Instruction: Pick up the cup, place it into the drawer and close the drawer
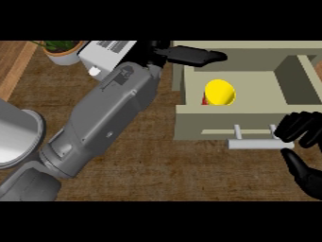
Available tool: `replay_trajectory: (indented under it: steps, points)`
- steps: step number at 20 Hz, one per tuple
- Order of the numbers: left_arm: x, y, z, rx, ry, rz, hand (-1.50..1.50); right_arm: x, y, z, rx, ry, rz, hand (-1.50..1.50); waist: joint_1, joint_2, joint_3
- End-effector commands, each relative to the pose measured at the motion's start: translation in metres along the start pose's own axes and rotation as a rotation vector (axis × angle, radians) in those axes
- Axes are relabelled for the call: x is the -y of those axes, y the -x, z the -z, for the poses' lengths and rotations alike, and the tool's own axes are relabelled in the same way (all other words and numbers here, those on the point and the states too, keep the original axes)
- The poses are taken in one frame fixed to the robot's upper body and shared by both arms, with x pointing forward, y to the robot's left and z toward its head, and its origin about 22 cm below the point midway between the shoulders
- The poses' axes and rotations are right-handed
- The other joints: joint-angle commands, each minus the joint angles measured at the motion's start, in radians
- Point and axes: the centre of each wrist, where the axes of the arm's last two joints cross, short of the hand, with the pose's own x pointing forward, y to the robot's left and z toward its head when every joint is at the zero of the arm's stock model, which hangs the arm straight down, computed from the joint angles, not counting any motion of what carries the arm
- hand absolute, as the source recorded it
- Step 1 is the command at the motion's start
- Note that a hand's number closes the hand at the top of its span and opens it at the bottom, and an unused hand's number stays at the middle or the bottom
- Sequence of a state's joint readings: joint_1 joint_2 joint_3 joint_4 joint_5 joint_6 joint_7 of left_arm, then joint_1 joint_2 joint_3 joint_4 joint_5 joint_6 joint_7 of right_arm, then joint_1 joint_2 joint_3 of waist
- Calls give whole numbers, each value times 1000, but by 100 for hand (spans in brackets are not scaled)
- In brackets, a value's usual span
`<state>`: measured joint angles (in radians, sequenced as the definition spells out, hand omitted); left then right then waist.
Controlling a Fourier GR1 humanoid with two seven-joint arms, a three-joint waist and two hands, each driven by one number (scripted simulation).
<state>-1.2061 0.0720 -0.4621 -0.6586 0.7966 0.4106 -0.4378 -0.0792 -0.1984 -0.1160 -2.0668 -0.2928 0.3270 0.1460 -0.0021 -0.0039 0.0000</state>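
Note:
The yellow cup (220, 91), with a bit of red at its lower left, lies inside the open beige drawer (304, 80). My left hand (195, 55) is stretched out on its long grey forearm over the drawer's back left corner, fingers straight, holding nothing, apart from the cup. My right hand (304, 130) is at the drawer's front. Its fingers curl over the right end of the pale bar handle (255, 144) and the thumb comes up from below it.
The large grey cylinder at the left edge is part of my left arm. A potted plant (63, 51) and a white box (106, 53) sit at the back left. My left forearm (107, 118) crosses the wooden counter diagonally.

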Motion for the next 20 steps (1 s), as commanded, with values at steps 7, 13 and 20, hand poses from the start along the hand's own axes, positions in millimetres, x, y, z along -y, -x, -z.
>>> replay_trajectory:
  steps: [7,13,20]
  points:
    - [-90,-18,-38,-34,-116,-44,-150,-8,-11,-9,-115,-91,-245,150,42,-11,-1]
    - [-157,-13,-100,-51,-159,-42,-150,-16,7,2,-177,-88,-267,150,33,-1,-1]
    - [-191,-14,-153,-53,-173,-72,-150,-15,27,7,-190,-220,-545,150,33,4,-1]
